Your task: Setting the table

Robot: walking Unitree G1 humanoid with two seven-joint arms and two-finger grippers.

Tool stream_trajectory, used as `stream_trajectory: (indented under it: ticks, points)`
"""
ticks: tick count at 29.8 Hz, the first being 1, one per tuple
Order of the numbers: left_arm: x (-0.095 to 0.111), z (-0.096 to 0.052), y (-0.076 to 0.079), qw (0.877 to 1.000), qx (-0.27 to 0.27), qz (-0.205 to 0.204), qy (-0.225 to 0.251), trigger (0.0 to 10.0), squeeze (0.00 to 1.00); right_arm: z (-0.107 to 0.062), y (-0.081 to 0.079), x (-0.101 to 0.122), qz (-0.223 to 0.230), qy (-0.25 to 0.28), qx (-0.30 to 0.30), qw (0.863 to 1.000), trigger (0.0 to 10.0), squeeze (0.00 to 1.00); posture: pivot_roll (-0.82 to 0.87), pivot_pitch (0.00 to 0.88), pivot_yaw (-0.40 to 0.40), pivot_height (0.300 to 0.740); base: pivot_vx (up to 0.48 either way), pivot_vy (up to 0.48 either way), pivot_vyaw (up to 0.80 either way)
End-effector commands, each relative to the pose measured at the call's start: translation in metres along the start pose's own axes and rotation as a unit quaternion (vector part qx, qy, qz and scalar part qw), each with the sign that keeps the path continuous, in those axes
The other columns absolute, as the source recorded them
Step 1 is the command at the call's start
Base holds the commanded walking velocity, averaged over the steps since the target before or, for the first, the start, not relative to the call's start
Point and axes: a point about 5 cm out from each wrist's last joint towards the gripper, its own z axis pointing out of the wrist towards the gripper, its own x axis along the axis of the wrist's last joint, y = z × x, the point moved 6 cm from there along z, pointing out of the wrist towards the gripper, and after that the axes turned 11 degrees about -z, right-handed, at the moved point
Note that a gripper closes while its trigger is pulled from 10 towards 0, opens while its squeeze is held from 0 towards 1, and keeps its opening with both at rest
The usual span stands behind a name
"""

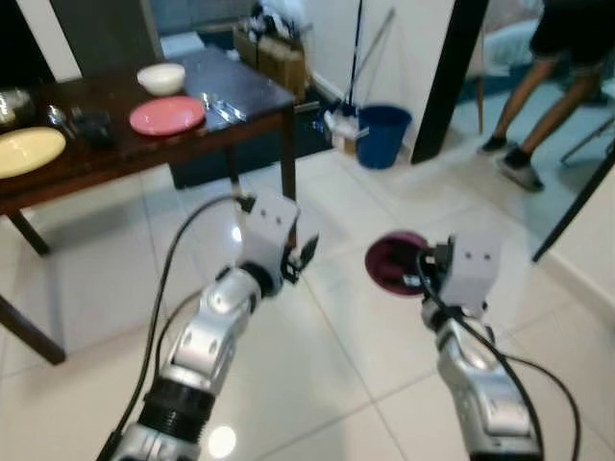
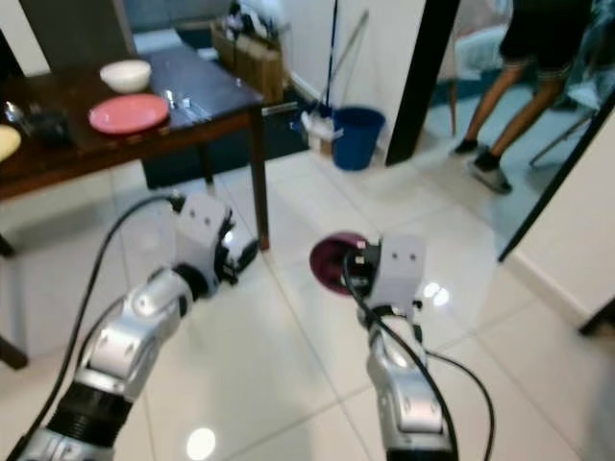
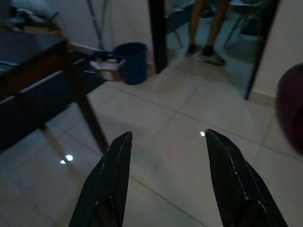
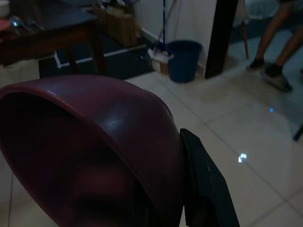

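Left eye view shows the dark wooden table (image 1: 192,144) far off on the left; on it sit a yellow plate (image 1: 27,151), a pink plate (image 1: 167,115), a white bowl (image 1: 161,78) and some shiny cutlery (image 1: 223,108); the white tiled floor lies between the table and the robot. Next comes the left gripper (image 1: 300,257), held out over the floor with nothing in it; the left wrist view shows its fingers (image 3: 108,182) spread wide apart. Then comes the right gripper (image 1: 421,267), which holds a dark red bowl (image 1: 396,262) by its rim, tipped on its side; the right wrist view shows one black finger (image 4: 203,184) pressed on the outside of the bowl.

The bowl has to go on the table, and the table lies ahead and to the left, well apart from both arms; I think the robot must walk and turn left first; the left arm is nearer the table, but the right one has the bowl.

The eye views show the plates; the left wrist view shows just the table edge and leg. Farther right stand a blue bucket (image 1: 382,134) and a person's legs (image 1: 538,106) by the doorway.
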Motion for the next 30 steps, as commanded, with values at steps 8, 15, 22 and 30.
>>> stream_trajectory:
  ticks: [8,15,22,30]
  points:
    - [-0.007,-0.002,-0.011,1.000,0.018,-0.002,-0.013,10.0,0.00,-0.002,-0.006,0.007,0.002,0.013,0.014,1.000,10.0,0.00,-0.08,0.015,0.092,0.740,0.480,0.000,0.00]
    - [-0.006,-0.002,-0.011,1.000,0.018,-0.003,-0.012,10.0,0.00,0.000,-0.001,0.011,0.004,0.021,0.012,1.000,10.0,0.00,-0.08,0.014,0.093,0.740,0.480,0.000,0.00]
    - [-0.006,-0.002,-0.014,1.000,0.022,-0.002,-0.012,10.0,0.00,0.000,-0.004,0.024,0.021,0.051,0.035,0.998,10.0,0.00,-0.07,0.011,0.097,0.740,0.480,0.000,0.00]
    - [-0.004,-0.001,-0.016,1.000,0.027,0.000,-0.012,10.0,0.00,0.001,-0.004,0.031,0.037,0.063,0.048,0.996,10.0,0.00,-0.07,0.010,0.100,0.740,0.480,0.000,0.00]
